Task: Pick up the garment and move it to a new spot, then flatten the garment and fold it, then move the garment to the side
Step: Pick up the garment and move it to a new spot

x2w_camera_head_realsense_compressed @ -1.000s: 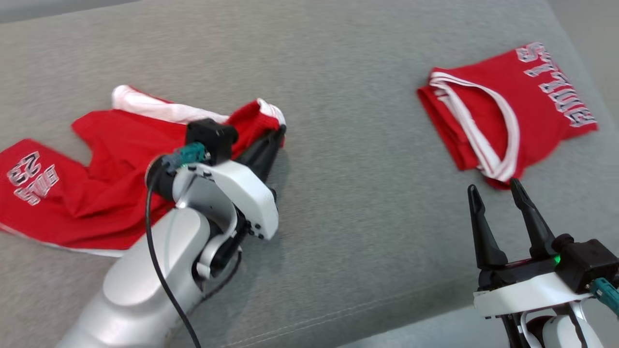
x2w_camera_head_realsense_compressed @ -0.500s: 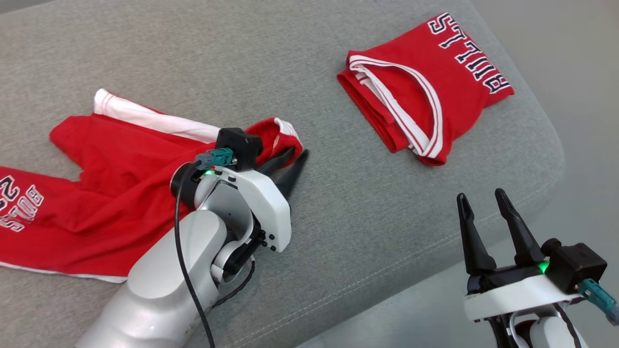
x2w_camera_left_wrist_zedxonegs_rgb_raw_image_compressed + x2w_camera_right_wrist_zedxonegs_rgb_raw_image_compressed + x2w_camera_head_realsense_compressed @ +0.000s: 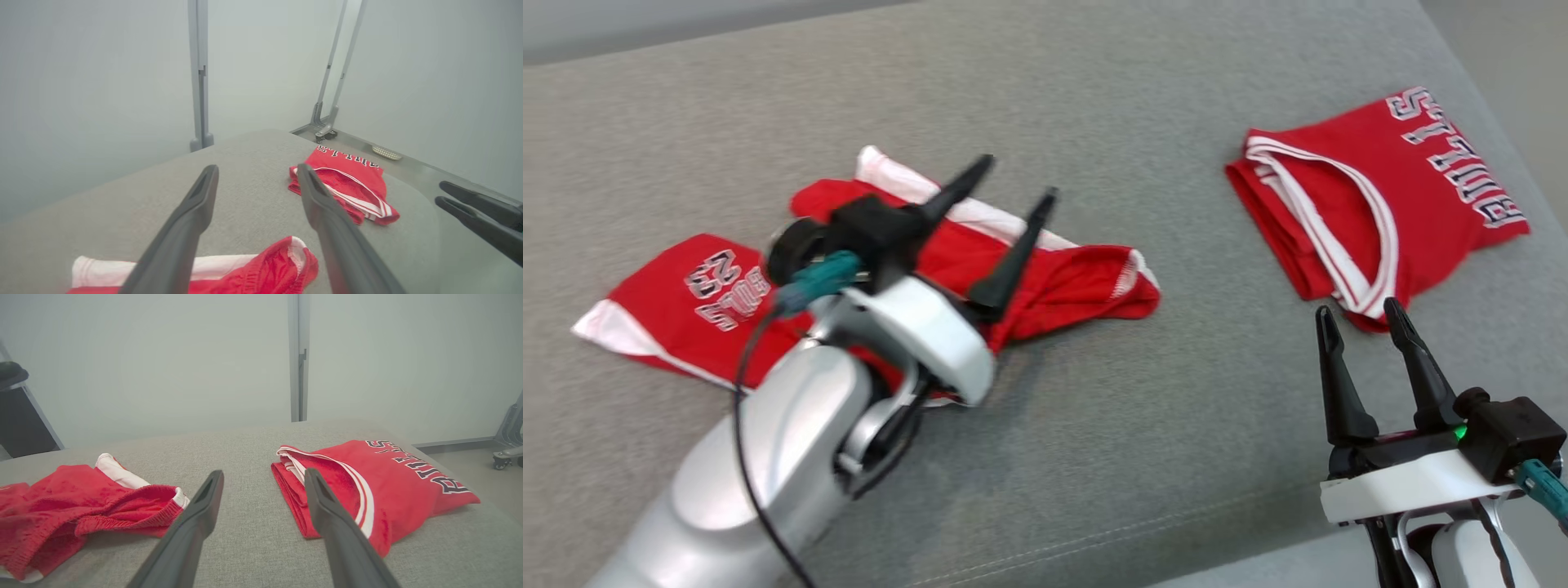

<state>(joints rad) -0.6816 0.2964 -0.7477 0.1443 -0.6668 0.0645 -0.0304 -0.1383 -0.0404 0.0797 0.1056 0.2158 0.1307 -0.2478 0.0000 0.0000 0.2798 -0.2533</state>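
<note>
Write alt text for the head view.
The left gripper, fingers spread and empty, hangs over rumpled red shorts lying on a gray cushioned surface. To the right lies a folded red jersey with white trim, and the right gripper, also open, points at its near edge.

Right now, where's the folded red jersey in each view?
Head view: jersey upper right, on the grey cushion.
Left wrist view: jersey right of centre, toward the cushion's far end.
Right wrist view: jersey centre-right, lettering at its right end.
Shared landmark: the crumpled red shorts, left of the jersey in every view.
</note>
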